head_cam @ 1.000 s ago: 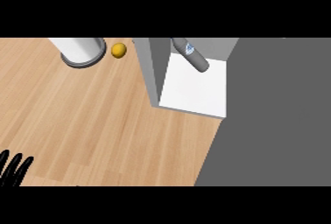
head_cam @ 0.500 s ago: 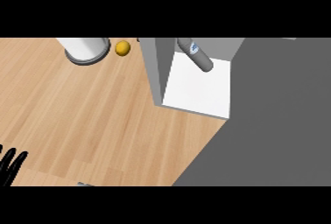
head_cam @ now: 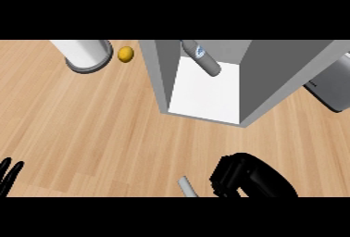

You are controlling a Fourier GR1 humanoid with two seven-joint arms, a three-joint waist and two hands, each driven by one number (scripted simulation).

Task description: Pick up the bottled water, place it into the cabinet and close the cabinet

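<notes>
The bottled water (head_cam: 202,58) lies tilted inside the open grey cabinet (head_cam: 160,74), its base end over the white cabinet floor (head_cam: 205,92). My right hand (head_cam: 249,178) is low in the head view, on the counter side of the cabinet opening and well apart from the bottle. Its fingers are relaxed and nothing shows in it. My left hand (head_cam: 8,173) rests open at the lower left edge, fingers up.
A white and grey cylinder (head_cam: 85,55) and a small yellow fruit (head_cam: 126,53) stand left of the cabinet. A grey panel (head_cam: 331,88) juts out at the cabinet's right. A short grey piece (head_cam: 187,186) shows beside my right hand.
My right hand has come into view at the bottom. The large grey area that covered the right side is gone, and now the grey panel at the right shows.
</notes>
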